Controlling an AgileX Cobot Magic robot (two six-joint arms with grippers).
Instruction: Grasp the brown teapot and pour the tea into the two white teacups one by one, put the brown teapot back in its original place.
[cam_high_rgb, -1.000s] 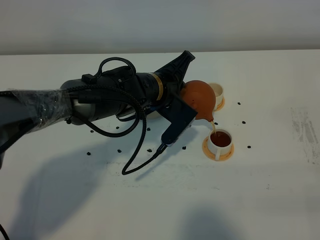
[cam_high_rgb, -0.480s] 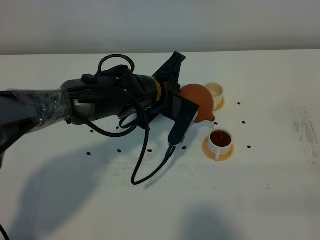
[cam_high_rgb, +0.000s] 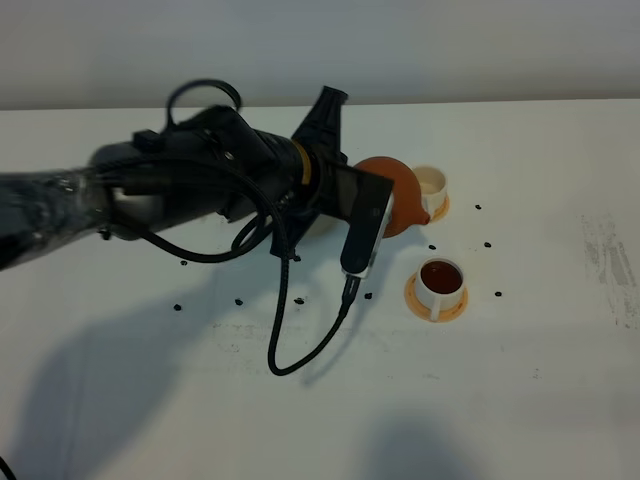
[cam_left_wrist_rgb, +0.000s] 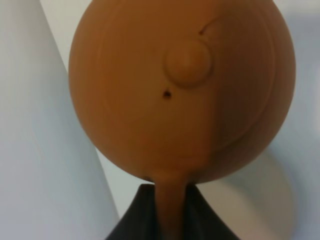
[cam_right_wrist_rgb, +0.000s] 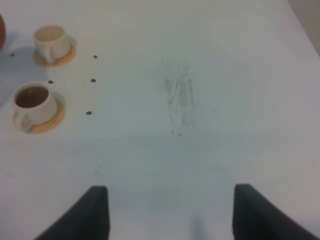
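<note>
Arm (cam_high_rgb: 200, 190) stretched over table (cam_high_rgb: 520, 380), left pincer (cam_left_wrist_rgb: 170, 215) clamping brown teapot (cam_high_rgb: 405, 190) by handle

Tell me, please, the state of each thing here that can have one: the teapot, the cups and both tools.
teapot: held by its handle, lid on, not pouring.
near cup: upright, full of tea.
far cup: upright, empty.
left tool: shut on the teapot's handle.
right tool: open, holding nothing.
</note>
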